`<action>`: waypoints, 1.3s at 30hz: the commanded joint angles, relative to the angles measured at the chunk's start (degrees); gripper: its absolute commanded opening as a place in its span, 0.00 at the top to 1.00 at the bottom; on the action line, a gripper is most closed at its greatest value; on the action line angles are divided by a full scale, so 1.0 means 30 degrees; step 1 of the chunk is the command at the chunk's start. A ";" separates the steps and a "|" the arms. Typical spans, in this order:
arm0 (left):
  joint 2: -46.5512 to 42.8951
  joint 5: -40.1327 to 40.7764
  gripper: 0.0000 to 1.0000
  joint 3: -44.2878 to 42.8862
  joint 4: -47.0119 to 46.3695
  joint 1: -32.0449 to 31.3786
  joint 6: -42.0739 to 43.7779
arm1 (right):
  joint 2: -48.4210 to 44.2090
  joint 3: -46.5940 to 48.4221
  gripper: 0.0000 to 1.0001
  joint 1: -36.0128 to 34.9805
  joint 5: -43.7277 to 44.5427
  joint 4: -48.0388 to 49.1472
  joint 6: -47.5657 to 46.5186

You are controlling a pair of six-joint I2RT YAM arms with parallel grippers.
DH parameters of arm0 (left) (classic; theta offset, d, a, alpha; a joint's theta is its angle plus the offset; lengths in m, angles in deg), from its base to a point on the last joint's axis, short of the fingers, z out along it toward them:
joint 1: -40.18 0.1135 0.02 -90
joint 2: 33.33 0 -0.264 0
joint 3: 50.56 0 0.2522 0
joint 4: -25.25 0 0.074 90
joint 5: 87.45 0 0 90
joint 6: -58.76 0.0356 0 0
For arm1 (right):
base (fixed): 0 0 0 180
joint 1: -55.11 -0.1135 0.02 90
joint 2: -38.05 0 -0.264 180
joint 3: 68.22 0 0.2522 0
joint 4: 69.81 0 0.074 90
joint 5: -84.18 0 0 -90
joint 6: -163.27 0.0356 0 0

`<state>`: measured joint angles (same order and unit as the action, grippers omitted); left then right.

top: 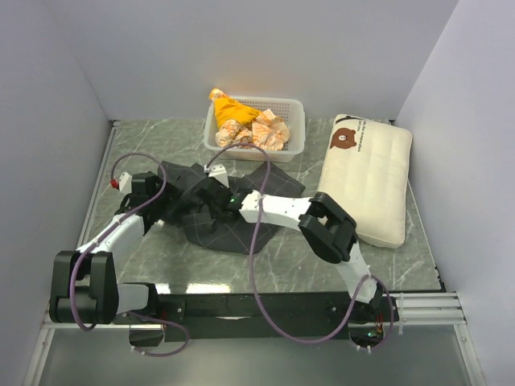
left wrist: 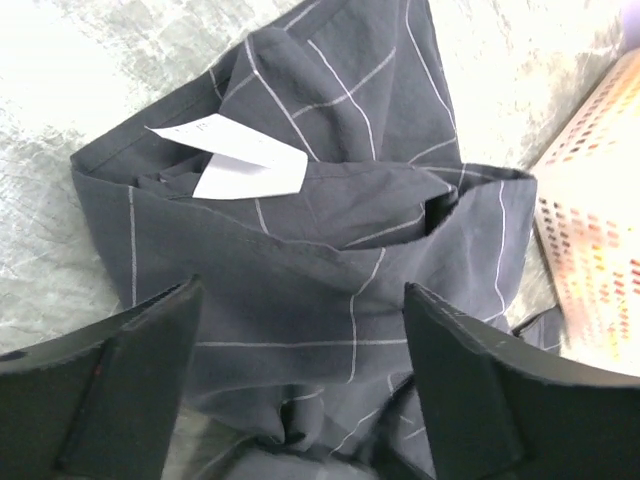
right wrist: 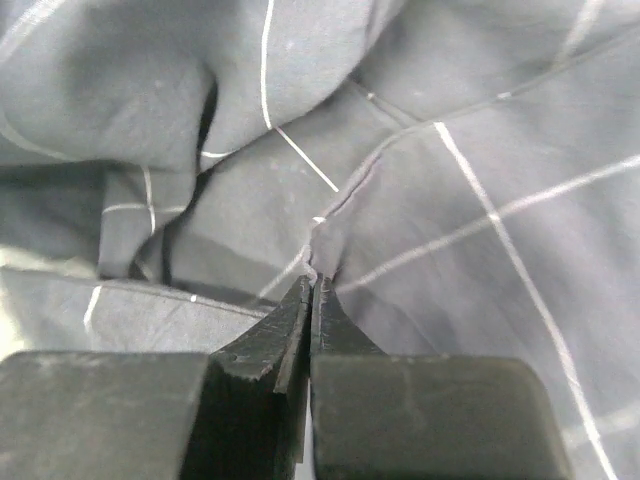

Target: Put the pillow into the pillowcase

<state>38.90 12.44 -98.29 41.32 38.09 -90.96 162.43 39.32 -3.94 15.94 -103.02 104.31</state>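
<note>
The dark grey checked pillowcase [top: 233,221] lies crumpled in the middle of the table. The cream pillow [top: 366,177] with a brown bear face lies flat at the right, apart from it. My left gripper [top: 165,201] is open at the case's left edge, its jaws wide above the fabric [left wrist: 330,290]; a white label [left wrist: 240,160] shows at the case's hem. My right gripper [top: 211,193] is shut on a fold of the pillowcase [right wrist: 400,200], with fabric pinched between the fingertips [right wrist: 312,285].
A white perforated basket [top: 294,108] with orange and patterned cloths stands at the back centre, just behind the pillowcase. Its side shows in the left wrist view [left wrist: 600,230]. White walls close in the table on the left, back and right.
</note>
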 commanded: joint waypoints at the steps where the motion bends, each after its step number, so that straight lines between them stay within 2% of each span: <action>1: -0.0023 0.0159 0.12 -0.0686 -0.0622 -0.0852 0.1039 | -0.3399 -0.1313 1.00 0.0375 0.0454 0.1119 0.0227; 4: 0.0793 0.0833 0.08 -0.1270 -0.0535 -0.1906 0.1538 | -0.4309 -0.1640 1.00 0.0580 0.0365 0.1091 0.0110; 9: 0.2669 0.2060 0.08 -0.2499 -0.0213 -0.3375 0.1599 | -0.5537 -0.2048 1.00 0.1135 0.0804 0.0417 0.0051; 12: 0.4280 0.2620 0.13 -0.3260 0.0198 -0.3611 0.1392 | -0.6914 -0.3334 1.00 0.1750 0.1067 0.0271 0.0109; 14: 0.5394 0.2825 0.23 -0.3731 0.0373 -0.3611 0.1364 | -0.8227 -0.3893 1.00 0.2131 0.1271 0.0094 0.0051; 15: 0.5716 0.2942 0.31 -0.4313 0.0693 -0.3553 0.1363 | -0.8729 -0.4389 1.00 0.2307 0.1331 -0.0022 0.0051; 16: 0.6155 0.3001 0.56 -0.4667 0.0870 -0.3494 0.1392 | -0.9227 -0.4684 1.00 0.2802 0.1476 -0.0342 0.0051; 19: 0.6015 0.3236 0.99 -0.6103 0.2216 -0.3027 0.1334 | -1.1628 -0.6089 1.00 0.4147 0.1683 -0.0609 0.0080; 23: 0.4229 0.2478 0.99 -0.7449 0.2892 -0.1272 0.1451 | -1.4849 -0.7440 1.00 0.6577 0.1067 -0.0609 -0.0066; 25: 0.3410 0.1515 0.99 -0.8211 0.3214 0.0397 0.1538 | -1.5383 -0.7004 1.00 0.7374 0.0659 -0.0639 -0.0444; 26: 0.3202 0.1218 0.99 -0.9318 0.3361 0.0606 0.1626 | -1.5443 -0.6595 1.00 0.8103 0.0483 -0.0784 -0.0534; 27: 0.3113 0.0838 0.99 -1.0025 0.3565 0.1913 0.1627 | -1.5327 -0.5315 1.00 0.8487 0.0453 -0.1075 -0.0622; 28: 0.3141 0.0312 0.99 -1.0844 0.4147 0.2361 0.1598 | -1.5239 -0.4577 1.00 0.8752 0.0510 -0.1629 -0.0768; 29: 0.3170 -0.0389 0.99 -1.2505 0.4443 0.2743 0.1539 | -1.5064 -0.3874 1.00 0.9334 0.0511 -0.1809 -0.0885; 33: 0.2968 -0.1041 0.99 -1.6382 0.6025 0.4644 0.1685 | -1.5178 -0.0214 1.00 1.0829 0.0160 -0.2776 -0.1062; 35: 0.2645 -0.1825 0.99 -1.7788 0.6757 0.5641 0.1598 | -1.5994 0.0263 1.00 1.1301 -0.0132 -0.2778 -0.0946; 37: 0.1768 -0.2910 0.99 -1.7826 0.6791 0.7515 0.1364 | -1.6787 -0.0172 1.00 1.1508 -0.0396 -0.2225 -0.0769; 39: 0.0659 -0.4166 0.99 -1.6454 0.6322 0.9181 0.0983 | -1.8192 -0.2218 1.00 1.1508 -0.1069 -0.1579 -0.0100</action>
<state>47.42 7.37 -149.55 58.43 57.63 -87.34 115.26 37.09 29.99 15.35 -109.88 102.35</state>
